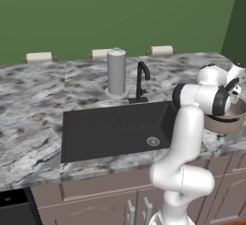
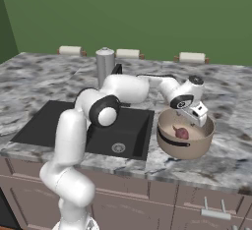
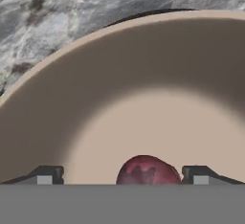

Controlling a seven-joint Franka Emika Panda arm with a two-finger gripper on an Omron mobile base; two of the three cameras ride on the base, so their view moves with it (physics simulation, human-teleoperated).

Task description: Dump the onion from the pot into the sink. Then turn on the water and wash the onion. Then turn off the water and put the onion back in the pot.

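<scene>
The arm's two-finger gripper (image 3: 122,174) hangs inside the wide tan-beige round pot (image 2: 170,148), its dark fingertips (image 3: 47,174) spread wide with nothing pinched. The small reddish-pink onion (image 3: 148,170) lies on the pot's floor directly below, between the two tips and touching neither. The pot stands on the grey marbled counter (image 2: 231,162), just beside the matte black rectangular sink (image 2: 47,121).

Kitchen: marbled grey counter (image 1: 33,99) with black sink (image 1: 96,132), faucet (image 1: 141,80), brown cabinet fronts (image 1: 96,200) below, green wall (image 1: 120,12).
</scene>
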